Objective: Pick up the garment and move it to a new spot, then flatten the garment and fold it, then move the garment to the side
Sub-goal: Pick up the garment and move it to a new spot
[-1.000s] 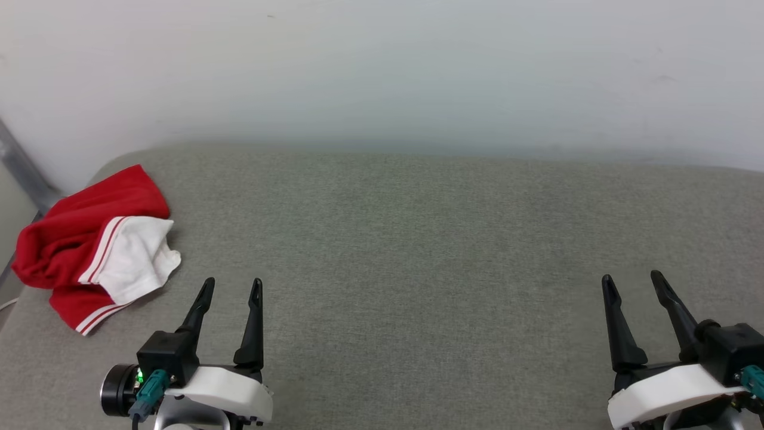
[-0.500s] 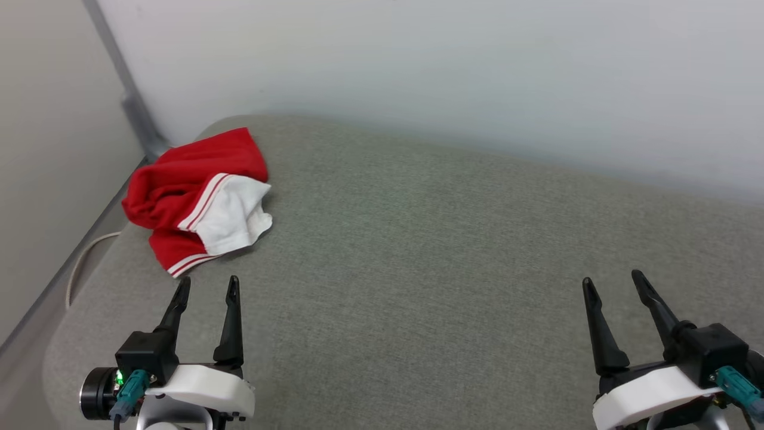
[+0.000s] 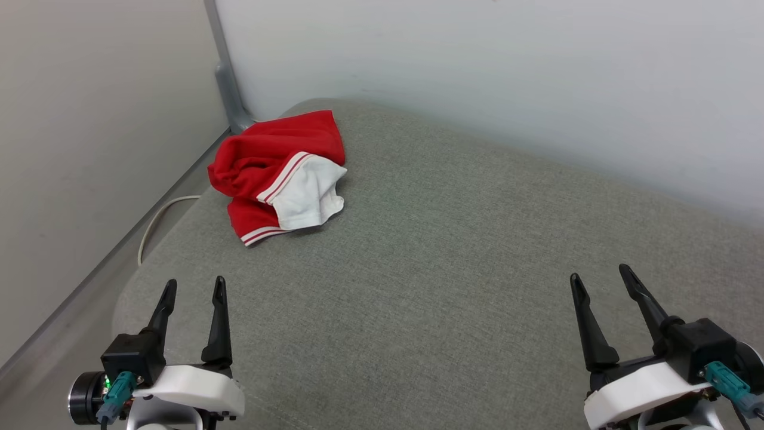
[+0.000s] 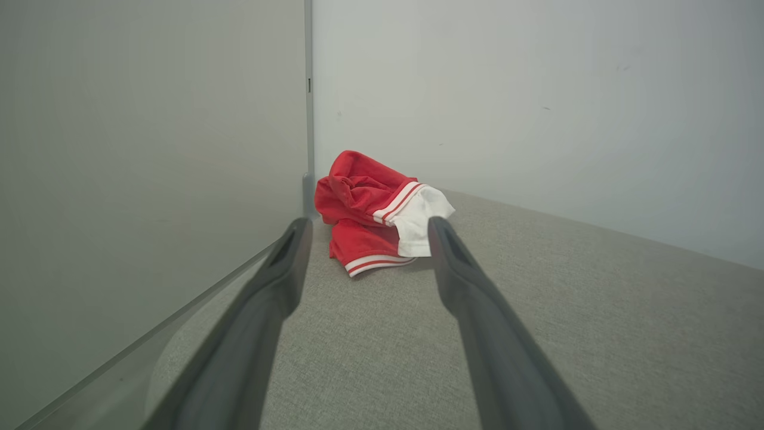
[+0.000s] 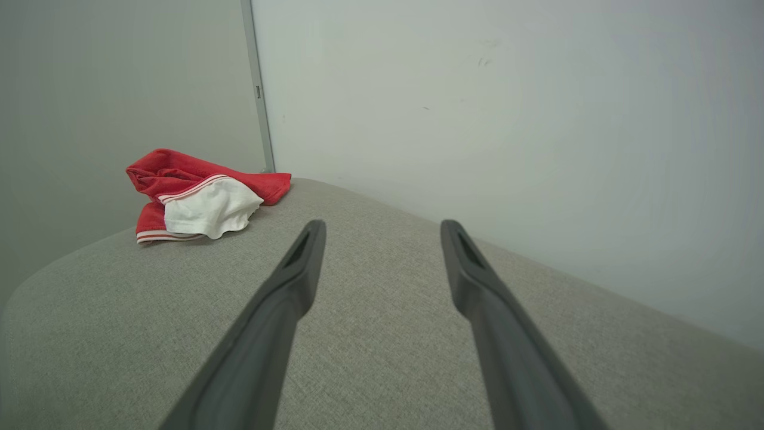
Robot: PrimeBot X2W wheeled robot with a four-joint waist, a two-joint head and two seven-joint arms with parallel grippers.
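Bearing the garment (image 3: 280, 173): grey cushion (image 3: 430, 269), pale walls (image 3: 477, 71).

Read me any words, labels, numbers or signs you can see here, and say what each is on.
No text can be read.
The garment lies bunched on the grey cushion; its visible folds are red cloth, a white sleeve and striped trim, without lettering.
The left gripper and right gripper carry no legible marking.

I can read no text, label, brand or number anywhere; the crumpled garment (image 3: 271, 161) shows me just red and white cloth.
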